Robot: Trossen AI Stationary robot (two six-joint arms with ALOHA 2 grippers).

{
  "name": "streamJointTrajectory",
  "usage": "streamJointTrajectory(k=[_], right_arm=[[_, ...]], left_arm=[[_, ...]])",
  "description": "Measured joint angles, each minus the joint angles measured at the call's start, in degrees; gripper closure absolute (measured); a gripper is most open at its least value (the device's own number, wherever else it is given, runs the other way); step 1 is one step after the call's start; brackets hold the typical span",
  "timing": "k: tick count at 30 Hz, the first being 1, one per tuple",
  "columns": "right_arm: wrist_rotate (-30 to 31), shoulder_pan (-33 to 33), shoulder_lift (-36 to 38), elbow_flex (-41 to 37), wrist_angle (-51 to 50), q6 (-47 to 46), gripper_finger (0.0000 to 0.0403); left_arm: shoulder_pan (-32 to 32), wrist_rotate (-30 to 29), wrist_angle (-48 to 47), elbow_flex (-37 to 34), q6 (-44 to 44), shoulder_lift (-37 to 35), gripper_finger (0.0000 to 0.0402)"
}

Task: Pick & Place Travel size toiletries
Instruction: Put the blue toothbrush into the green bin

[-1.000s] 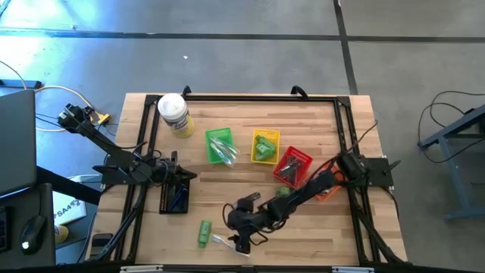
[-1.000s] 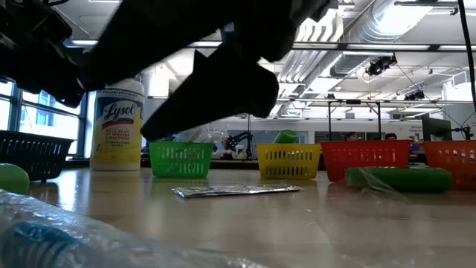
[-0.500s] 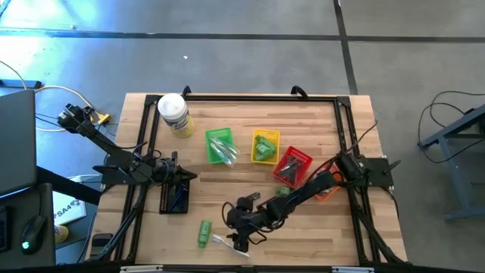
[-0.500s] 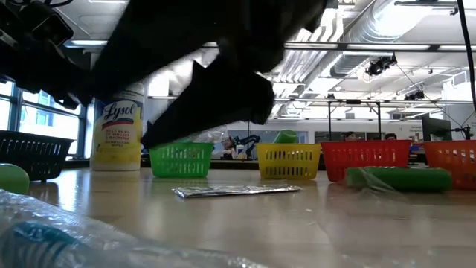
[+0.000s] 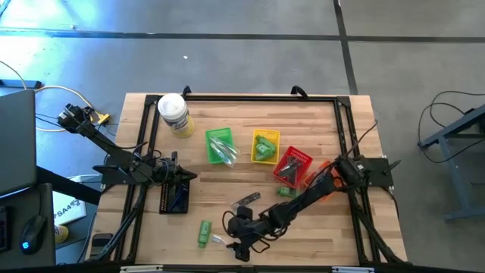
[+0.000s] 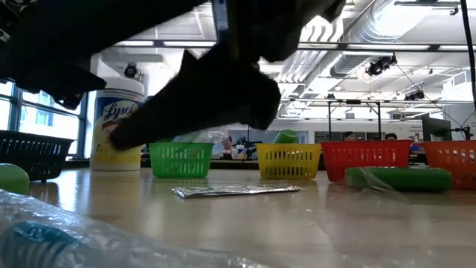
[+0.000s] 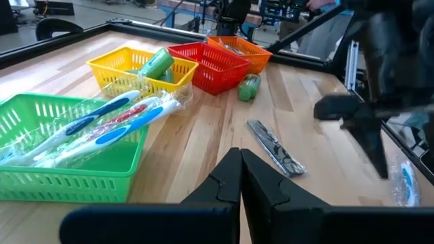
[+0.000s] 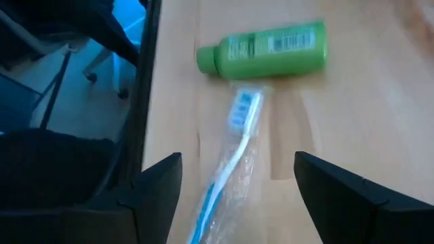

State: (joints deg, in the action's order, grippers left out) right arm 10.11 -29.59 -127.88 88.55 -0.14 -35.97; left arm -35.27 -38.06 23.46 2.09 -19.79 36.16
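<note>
worktop: pale wood planks, smooth
green bottle: glossy plastic
toothbrush packet: clear crinkled film
baskets: plastic mesh

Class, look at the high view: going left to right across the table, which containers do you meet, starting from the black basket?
Black basket → white jar → green basket → yellow basket → red basket → orange basket, partly hidden under the right arm.
</note>
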Motion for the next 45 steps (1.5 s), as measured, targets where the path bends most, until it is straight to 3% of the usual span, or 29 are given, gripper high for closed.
streamJointTrajectory(k=[17,21,25,28,30,40,45], right_arm=[[2.02,-0.1,-11.61,14.69,-12.1,1.69,0.0142],[4.0,-0.1,-11.73,14.69,-14.01,1.48,0.0179],[5.12,-0.06,-11.27,14.47,-13.75,2.94,0.0262],[5.02,0.37,-10.41,14.28,-14.43,4.58,0.0352],[3.54,0.72,-9.71,14.24,-14.83,6.53,0.0385],[3.66,3.26,2.05,14.18,-19.83,16.07,0.0392],[8.64,7.07,11.54,14.14,-24.41,19.85,0.0393]], left_arm=[[0.0,-0.02,0.39,0.0,-0.07,0.15,0.0402],[0.0,0.03,0.23,0.0,-0.1,0.15,0.0402],[0.0,0.04,0.07,0.0,-0.15,0.13,0.0402],[0.0,0.07,-0.04,0.0,-0.15,0.15,0.0402],[0.0,0.07,-0.04,0.0,-0.15,0.15,0.0402],[0.0,0.16,-2.25,0.0,-1.39,0.13,0.0402],[0.0,0.22,-3.14,0.0,-1.82,0.26,0.0401]])
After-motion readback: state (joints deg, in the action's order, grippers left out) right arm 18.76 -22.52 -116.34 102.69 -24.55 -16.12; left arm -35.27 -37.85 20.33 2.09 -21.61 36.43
